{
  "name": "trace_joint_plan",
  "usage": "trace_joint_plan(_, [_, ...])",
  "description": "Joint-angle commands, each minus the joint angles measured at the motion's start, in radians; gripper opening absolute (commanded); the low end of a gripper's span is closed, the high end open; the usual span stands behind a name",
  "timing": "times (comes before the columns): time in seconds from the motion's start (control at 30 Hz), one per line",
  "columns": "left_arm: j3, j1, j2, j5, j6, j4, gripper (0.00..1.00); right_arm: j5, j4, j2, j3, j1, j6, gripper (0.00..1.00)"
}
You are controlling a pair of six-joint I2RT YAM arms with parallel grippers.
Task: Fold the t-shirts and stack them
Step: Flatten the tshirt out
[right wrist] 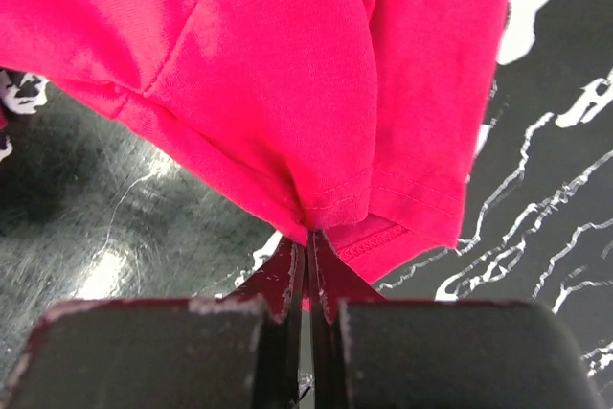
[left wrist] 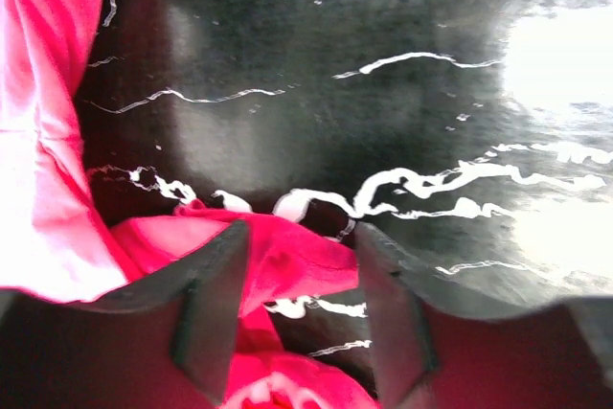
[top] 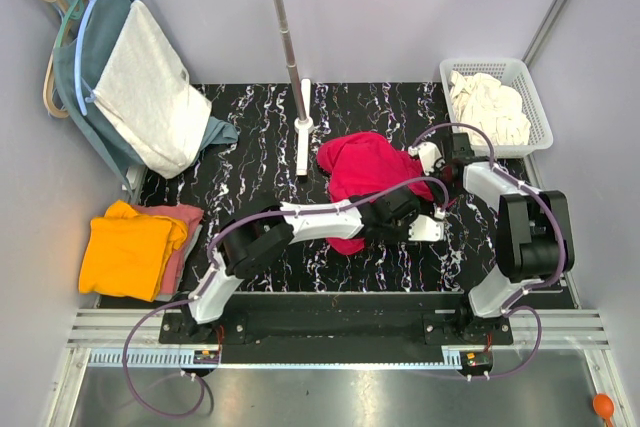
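A red t-shirt lies crumpled on the black marbled table, right of centre. My right gripper is shut on the shirt's hem at its right edge; in the right wrist view the jaws pinch a bunched fold of hemmed red fabric. My left gripper is low at the shirt's near right side. In the left wrist view it is open, and a corner of red fabric lies between its fingers, not clamped.
A folded orange shirt lies on a pink one at the table's left edge. A white basket with white garments stands at the back right. A hanger rack with teal and white clothes stands at the back left.
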Motion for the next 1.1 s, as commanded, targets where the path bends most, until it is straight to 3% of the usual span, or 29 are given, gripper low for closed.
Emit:
trace_joint_plan(0.0, [0.034,0.026,0.046,0.043,0.022,0.018,0.43,-0.017,-0.002,-0.090,-0.009,-0.007,-0.015,0.00])
trace_joint_plan(0.17, [0.009,0.043,0.060,0.069,0.027,0.001,0.31,-0.002,-0.025,-0.160,-0.018,-0.007,-0.024,0.00])
trace_joint_plan(0.27, [-0.014,0.049,0.057,0.068,0.031,-0.005,0.13,0.001,-0.033,-0.194,-0.021,-0.007,-0.024,0.00])
trace_joint_plan(0.3, [-0.018,0.049,0.054,0.058,0.036,-0.012,0.00,0.001,-0.034,-0.198,-0.020,-0.007,-0.021,0.00])
trace_joint_plan(0.53, [-0.078,0.063,-0.125,-0.070,-0.010,-0.004,0.00,0.024,-0.039,-0.215,0.024,-0.007,-0.004,0.00])
trace_joint_plan(0.7, [-0.161,0.102,-0.408,-0.264,0.005,0.050,0.00,0.066,-0.044,-0.248,0.115,-0.009,0.008,0.00])
trace_joint_plan(0.87, [-0.143,0.190,-0.651,-0.377,0.027,0.012,0.00,0.139,-0.071,-0.248,0.238,-0.009,0.004,0.00])
trace_joint_plan(1.07, [-0.118,0.299,-0.790,-0.485,0.126,0.024,0.00,0.217,-0.110,-0.235,0.417,-0.007,-0.009,0.00])
